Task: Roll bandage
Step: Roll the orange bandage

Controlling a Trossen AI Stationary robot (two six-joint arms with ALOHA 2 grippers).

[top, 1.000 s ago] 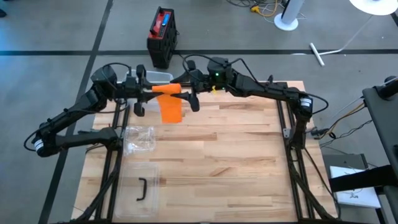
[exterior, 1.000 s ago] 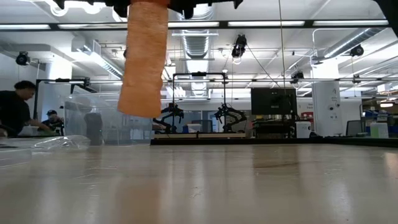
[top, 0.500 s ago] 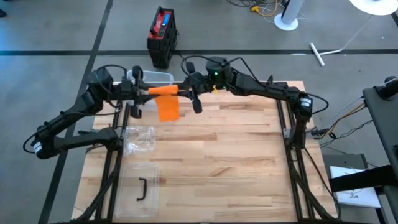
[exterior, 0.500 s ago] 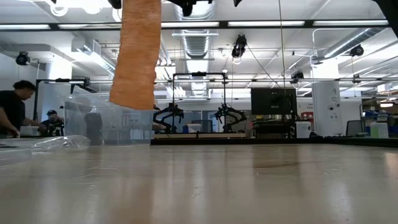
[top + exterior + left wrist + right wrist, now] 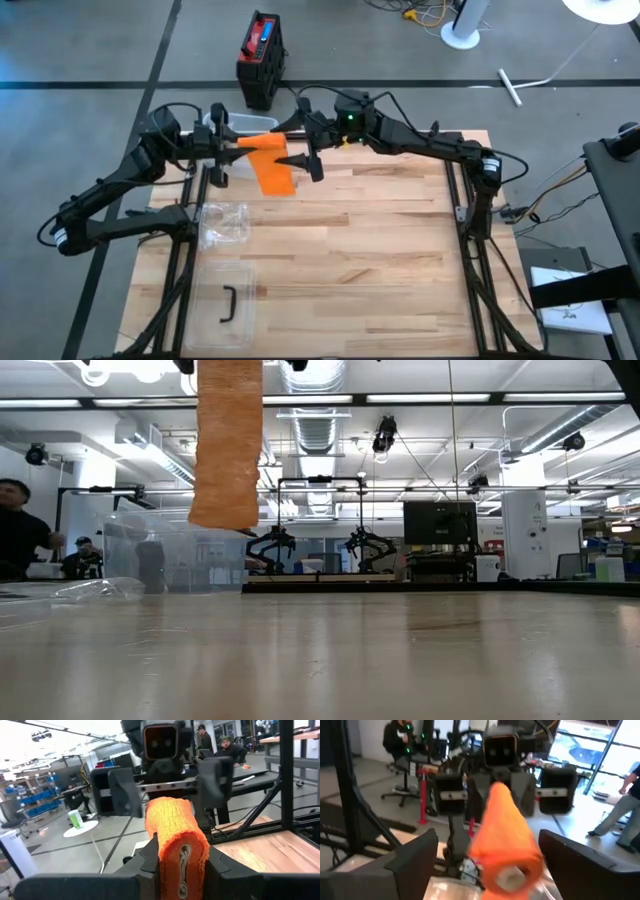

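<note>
Item: orange crepe bandage roll (image 5: 176, 837), pinched between the left gripper (image 5: 178, 870) fingers, above the table's far edge; loose tail hanging. Right gripper (image 5: 487, 857), jaws spread, faces the roll end. Step: mid-rolling. Next, probably: re-grip, turn.

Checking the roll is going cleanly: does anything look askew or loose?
The orange bandage roll is clamped in the left gripper, but a long loose tail hangs unrolled above the wooden table. The right gripper stands open around its end.
</note>
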